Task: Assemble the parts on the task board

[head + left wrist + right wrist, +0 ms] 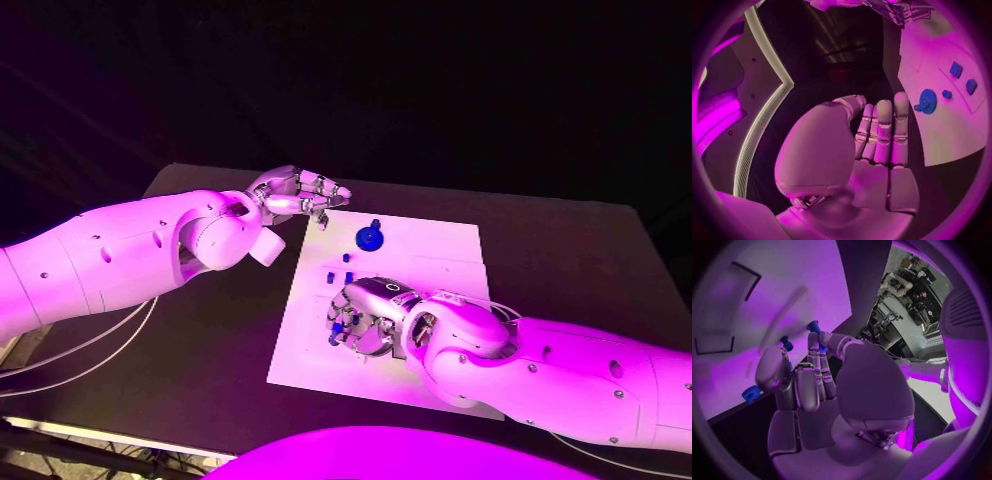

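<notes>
My right hand (pixel 378 315) is reaching over the task board's (pixel 433 262) near left part, fingers (pixel 814 352) touching small blue parts (pixel 814 328); whether they are grasping one I cannot tell. My left hand (pixel 296 195) is hovering released at the board's far left corner. Next comes seating a part.

black table (pixel 577 240) under the board; white cables (pixel 87 350) trail off its near-left edge.

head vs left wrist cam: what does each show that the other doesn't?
Head view alone: the right hand's fingers among small blue parts, and the black table around the board.

Left wrist view alone: the left hand's palm side, fingers straight and side by side, nothing in them.

Both: the right hand low over the white board, the left hand off the board's corner, the board, and the blue gear standing on it, also seen from the wrist.
</notes>
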